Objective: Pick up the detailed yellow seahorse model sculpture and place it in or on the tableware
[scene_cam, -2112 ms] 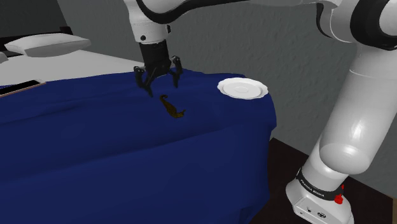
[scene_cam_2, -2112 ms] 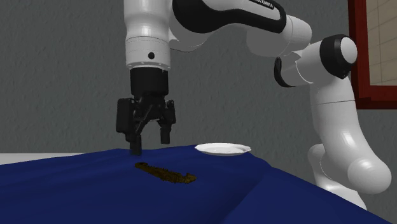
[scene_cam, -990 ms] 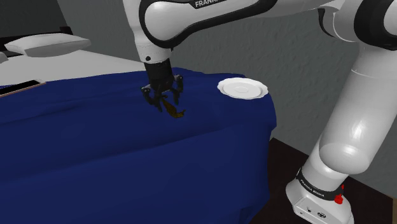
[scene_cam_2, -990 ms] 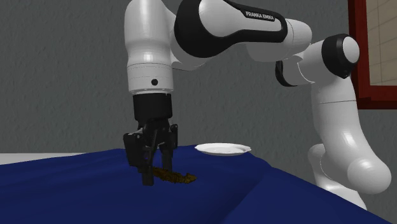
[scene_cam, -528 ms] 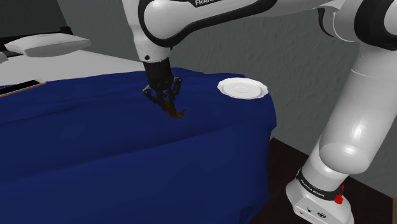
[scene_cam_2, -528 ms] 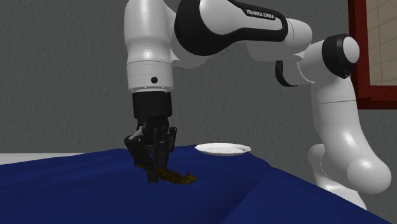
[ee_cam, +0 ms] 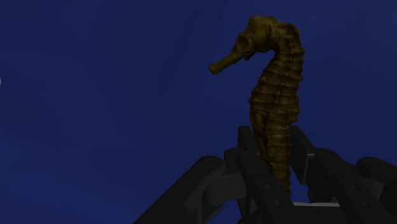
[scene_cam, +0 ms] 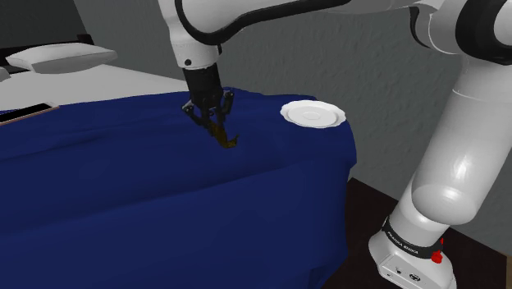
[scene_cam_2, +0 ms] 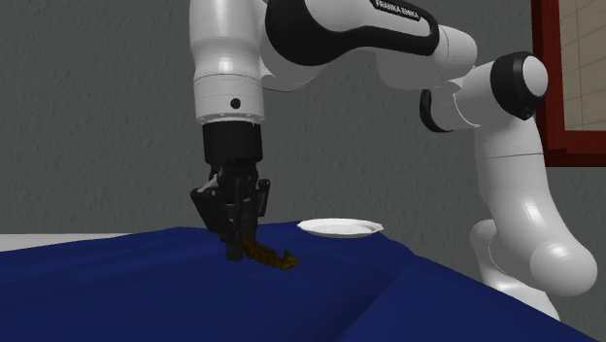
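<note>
The seahorse model [ee_cam: 275, 108] is dark olive-yellow with a ridged body and a long snout. My black gripper [ee_cam: 273, 172] is shut on its lower body, the head sticking out past the fingertips. In the shoulder view the gripper [scene_cam: 215, 123] holds the seahorse [scene_cam: 226, 138] tilted, just above the blue cloth. The second exterior view has the gripper [scene_cam_2: 236, 243] with the seahorse [scene_cam_2: 274, 257] hanging from it, its free end low over the cloth. The white plate [scene_cam: 312, 114] sits on the cloth's far corner, to the shoulder view's right of the gripper; it is also the plate [scene_cam_2: 340, 227] behind the gripper.
A dark blue cloth [scene_cam: 123, 189] covers the near part of the bed and drapes over its edge at the shoulder view's right. A white pillow [scene_cam: 61, 56] and a flat dark-edged object [scene_cam: 25, 115] lie at the far left. The arm's stand [scene_cam: 406, 254] is at lower right.
The gripper came down over the seahorse, closed on it, and has risen slightly, tilting the seahorse up off the cloth.
</note>
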